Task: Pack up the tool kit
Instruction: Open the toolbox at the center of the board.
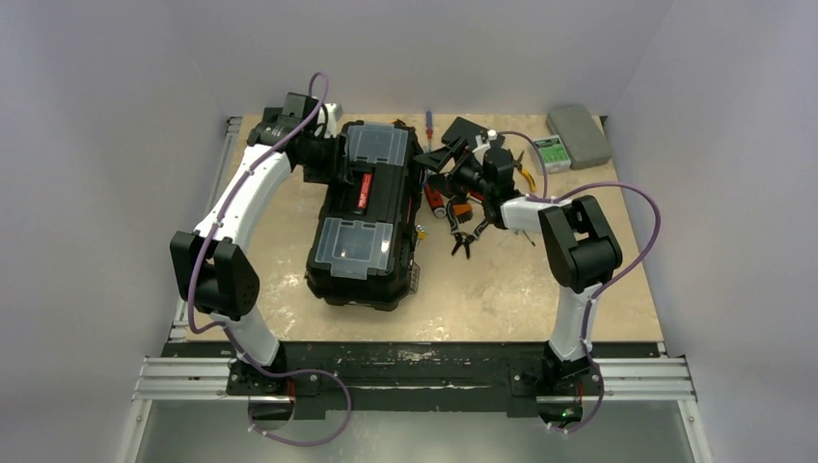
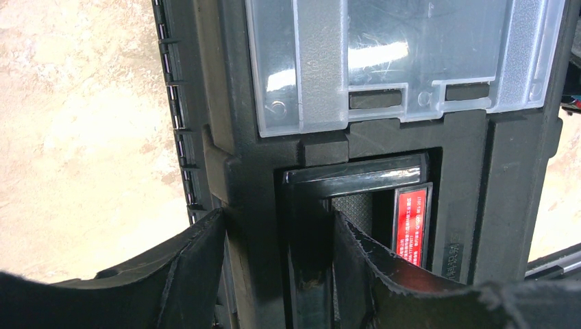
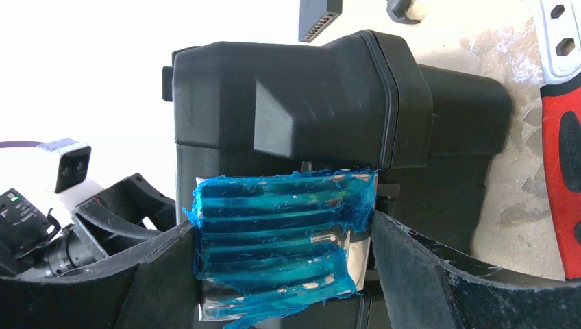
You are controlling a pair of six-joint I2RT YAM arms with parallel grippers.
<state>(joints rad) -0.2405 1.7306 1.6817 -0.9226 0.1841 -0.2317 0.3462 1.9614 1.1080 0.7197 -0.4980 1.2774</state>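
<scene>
Nearest, the left fingers (image 2: 199, 271) are straddling 1 end of the toolbox's (image 1: 365, 214) black handle (image 2: 308, 274), half-spread and pressing it from both sides. I am reading this as a steadying hold, stopping the box from sliding while the other arm is working. The toolbox is lying shut on the table (image 1: 540, 289), left of centre, with its 2 clear lid compartments facing up. The right fingers (image 3: 445, 281) are standing wide around the toolbox's own side, which is carrying a blue-filmed plate (image 3: 281, 240), with each tip sitting at an edge of that plate. Whether they are squeezing it I cannot tell. Loose tools are lying just right of the box, with a red-handled tool (image 3: 565, 178) among them — these are outside the kit, waiting to be packed.
</scene>
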